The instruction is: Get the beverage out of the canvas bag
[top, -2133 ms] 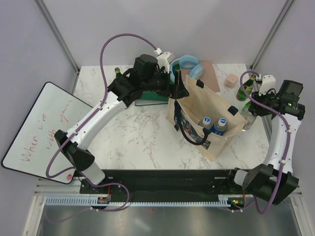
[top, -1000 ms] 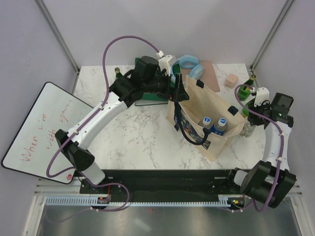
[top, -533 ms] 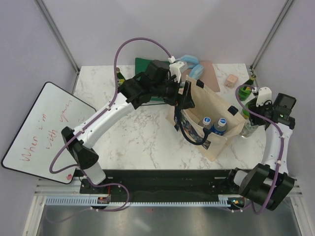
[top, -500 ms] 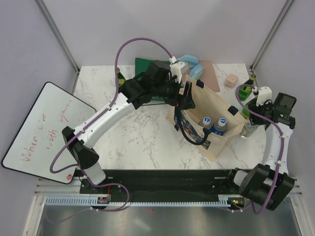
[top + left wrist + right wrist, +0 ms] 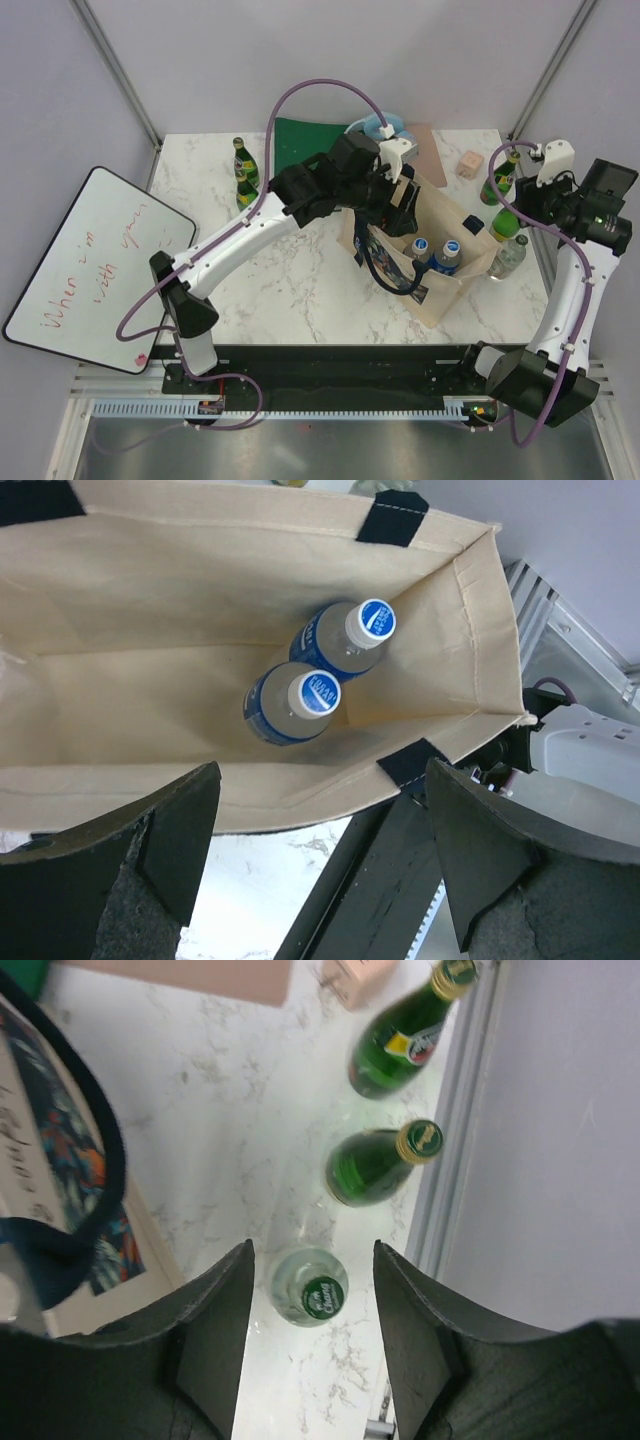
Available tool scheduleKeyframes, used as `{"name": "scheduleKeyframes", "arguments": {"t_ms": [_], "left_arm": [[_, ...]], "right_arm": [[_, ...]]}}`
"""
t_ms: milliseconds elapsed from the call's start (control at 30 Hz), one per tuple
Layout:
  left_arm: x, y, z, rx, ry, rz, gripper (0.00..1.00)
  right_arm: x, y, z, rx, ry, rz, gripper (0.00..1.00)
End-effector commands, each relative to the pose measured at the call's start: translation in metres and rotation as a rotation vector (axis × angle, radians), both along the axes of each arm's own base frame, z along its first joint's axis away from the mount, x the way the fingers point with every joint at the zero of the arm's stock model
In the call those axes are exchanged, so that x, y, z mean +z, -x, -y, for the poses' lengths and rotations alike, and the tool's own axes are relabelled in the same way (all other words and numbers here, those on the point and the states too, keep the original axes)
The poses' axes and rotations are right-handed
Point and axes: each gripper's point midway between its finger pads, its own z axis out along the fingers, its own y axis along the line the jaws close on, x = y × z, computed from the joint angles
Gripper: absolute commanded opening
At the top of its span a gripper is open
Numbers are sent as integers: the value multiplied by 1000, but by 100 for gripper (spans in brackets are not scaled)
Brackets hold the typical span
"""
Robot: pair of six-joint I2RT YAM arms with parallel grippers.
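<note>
**Both grippers open, 2 bottles sitting in the bag**

L gripper [image 5: 320, 780] hangs over the mouth of the canvas bag [image 5: 200, 590]. Jaws are spread wide, nothing btwn them, and the fingers touch neither cloth nor bottle. The wrist cam looks down into the bag. Two beverage bottles [image 5: 300, 695] w/ white caps and blue labels sit on the bag floor, caps up. They touch side by side, toward the end wall on the right of that view. Dark strap handles [image 5: 395, 515] show on both long rims.

In the top view the bag stands open, right of table centre, on the marble table [image 5: 290, 270]. Its blue printed side faces near-left. L arm reaches across to it from the left base.

R gripper [image 5: 315, 1255] is on the bag's right side, pointing down, fingers apart and holding nothing. A clear bottle [image 5: 310, 1290] w/ green cap stands on the table under it. The bottle shows in the gap w/ space on each side. Can't tell how far above the bottle the fingers are.

Just beyond the clear bottle, along the table's right edge, stand two green bottles [image 5: 375, 1165] w/ gold caps. A small beige cube [image 5: 467, 165] is near them at the back.

Other items:
- pink board [image 5: 432, 150], behind the bag
- light-blue object [image 5: 378, 125], partly hidden by the arm
- green mat [image 5: 310, 135], at the back
- far-left green bottle pair [image 5: 240, 155], at the back left
- whiteboard [image 5: 90, 265] w/ red writing, off the table's left side
</note>
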Motion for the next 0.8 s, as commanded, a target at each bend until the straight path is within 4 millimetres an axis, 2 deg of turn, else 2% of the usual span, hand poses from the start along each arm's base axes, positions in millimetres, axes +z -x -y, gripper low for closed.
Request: {"name": "scheduleKeyframes", "arguments": {"t_ms": [0,100,133,233,400,533,767], "left_arm": [[7,1,20,-43,-2,79,89],[2,2,26,-44,-18,64,89],[-6,1,29,-39,-32,49,89],[-19,4,35,-33,-62,33,89],[-39,13,42,-13,-130,16,87],[-59,9,43,30,-201,14,86],[-74,8,51,72,-253,39,85]], "right_arm": [[34,2,-43,164,-146,66,58],[47,5,-60,211,-217,94,58],[54,5,-67,236,-235,110,58],[58,5,-74,248,-279,110,58],[56,4,-79,254,-310,97,58],[56,5,-84,263,-328,91,57],[55,6,-90,271,-340,85,57]]}}
